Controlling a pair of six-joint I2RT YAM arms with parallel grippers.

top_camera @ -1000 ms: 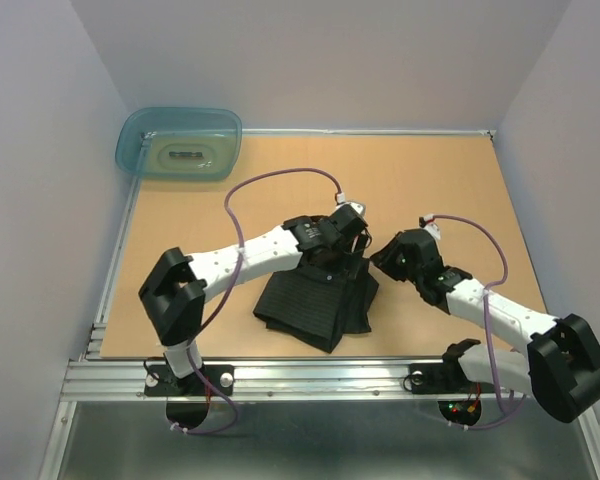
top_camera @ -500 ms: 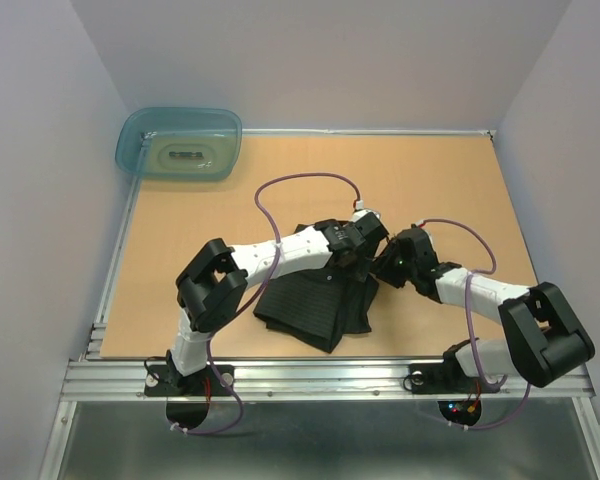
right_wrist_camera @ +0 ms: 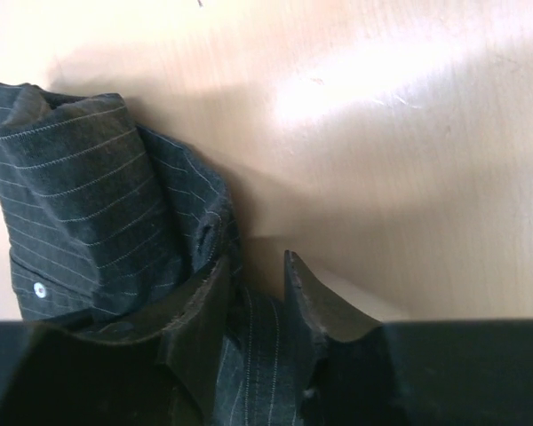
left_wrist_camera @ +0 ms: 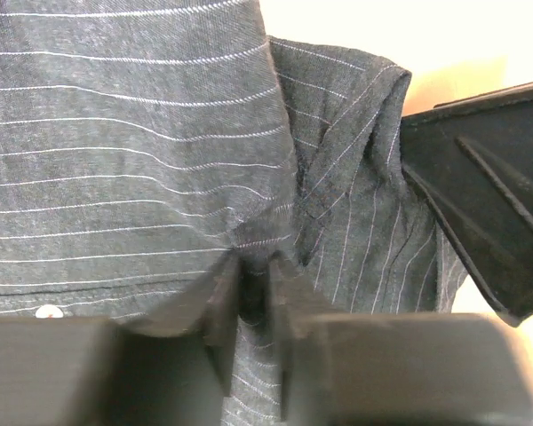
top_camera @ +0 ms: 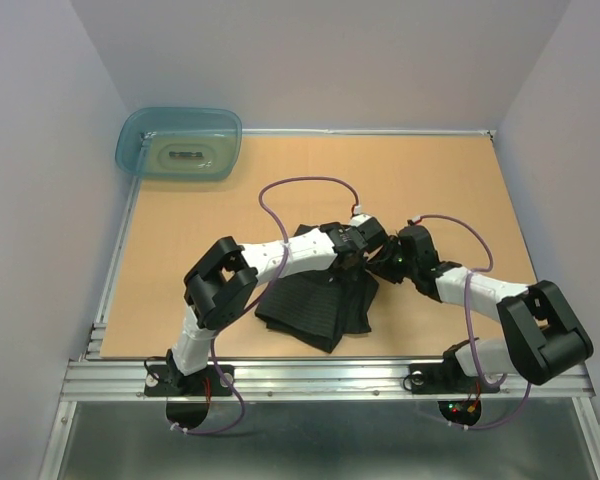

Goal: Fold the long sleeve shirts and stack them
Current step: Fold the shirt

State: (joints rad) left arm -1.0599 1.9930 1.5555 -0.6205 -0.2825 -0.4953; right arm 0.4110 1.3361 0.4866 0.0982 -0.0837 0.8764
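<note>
The long sleeve shirt [top_camera: 315,310] is a dark pinstriped bundle, partly folded, lying near the table's front middle. My left gripper [top_camera: 366,254] reaches across to the shirt's far right corner. In the left wrist view its jaws [left_wrist_camera: 254,288] stand narrow, pinching a ridge of the striped shirt [left_wrist_camera: 133,151]. My right gripper [top_camera: 384,264] meets the same corner from the right. In the right wrist view a fold of the shirt [right_wrist_camera: 89,195] fills the gap of the right gripper [right_wrist_camera: 253,297]. A pale button [right_wrist_camera: 40,289] shows on the cloth.
A translucent teal tub [top_camera: 180,143] stands at the back left corner of the tan table [top_camera: 430,190]. The right gripper's black body [left_wrist_camera: 484,222] sits close at the right of the left wrist view. White walls close in the sides and back.
The left arm stayed at the shirt's right corner and its jaws closed on the cloth. The right gripper stayed at the same corner.
</note>
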